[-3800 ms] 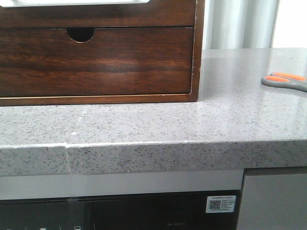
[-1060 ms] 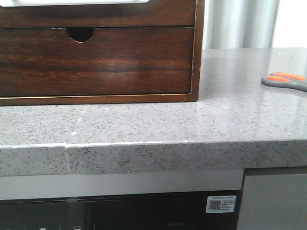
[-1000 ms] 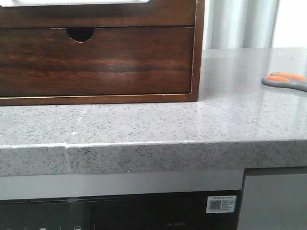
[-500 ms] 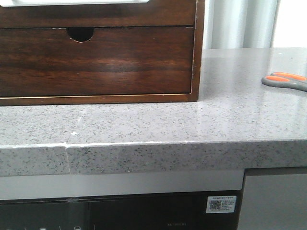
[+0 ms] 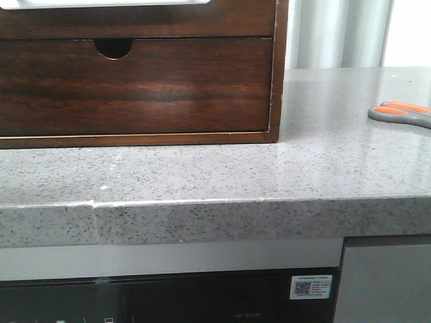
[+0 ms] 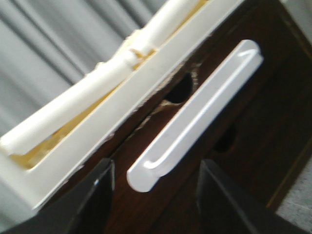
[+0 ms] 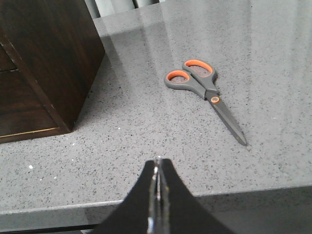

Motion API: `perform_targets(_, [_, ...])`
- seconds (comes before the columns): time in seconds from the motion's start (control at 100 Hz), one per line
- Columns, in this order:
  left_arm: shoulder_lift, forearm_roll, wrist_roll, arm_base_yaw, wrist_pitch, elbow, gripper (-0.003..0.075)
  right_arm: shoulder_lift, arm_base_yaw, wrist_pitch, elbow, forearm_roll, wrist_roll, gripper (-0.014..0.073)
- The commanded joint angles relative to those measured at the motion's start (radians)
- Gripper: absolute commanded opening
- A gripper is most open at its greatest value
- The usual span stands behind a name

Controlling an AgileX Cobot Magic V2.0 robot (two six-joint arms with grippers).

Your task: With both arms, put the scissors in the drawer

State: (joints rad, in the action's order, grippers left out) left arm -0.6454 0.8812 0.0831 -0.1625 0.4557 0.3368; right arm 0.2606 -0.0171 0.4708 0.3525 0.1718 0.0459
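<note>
The scissors (image 5: 402, 113), grey handles with orange lining, lie flat on the grey counter at the far right. In the right wrist view the scissors (image 7: 204, 90) lie beyond my right gripper (image 7: 157, 163), which is shut and empty over the counter's front edge. The drawer (image 5: 135, 23) is the glossy dark brown front above the notched one, and it stands closed. In the left wrist view my left gripper (image 6: 156, 195) is open, its fingers (image 6: 95, 195) either side of the drawer's white bar handle (image 6: 195, 117) without touching it. Neither gripper shows in the front view.
The wooden cabinet (image 5: 278, 74) stands at the back left of the speckled counter (image 5: 269, 175). Its lower drawer front has a half-round notch (image 5: 113, 47). A white tray (image 6: 122, 122) with white rolls sits on top of the cabinet. A dark appliance panel (image 5: 168, 299) is below the counter.
</note>
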Motion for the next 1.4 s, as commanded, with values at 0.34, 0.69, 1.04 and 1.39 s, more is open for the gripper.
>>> perform_targets(0.34, [-0.304, 0.031, -0.239, -0.109, 0.075, 0.213, 0.0327, 0.019, 0.001, -0.068, 0.038, 0.004, -0.003, -0.0106])
perform_targets(0.69, [-0.449, 0.032, -0.32, -0.119, 0.082, 0.308, 0.0327, 0.019, 0.001, -0.064, 0.038, 0.004, -0.003, -0.0106])
perform_targets(1.04, [-0.52, 0.032, -0.35, -0.119, 0.082, 0.336, 0.0327, 0.019, 0.001, -0.064, 0.038, 0.004, -0.003, -0.0106])
perform_targets(1.39, [-0.525, 0.034, -0.35, -0.119, 0.082, 0.336, 0.0052, 0.019, 0.001, -0.064, 0.038, 0.004, -0.003, -0.0106])
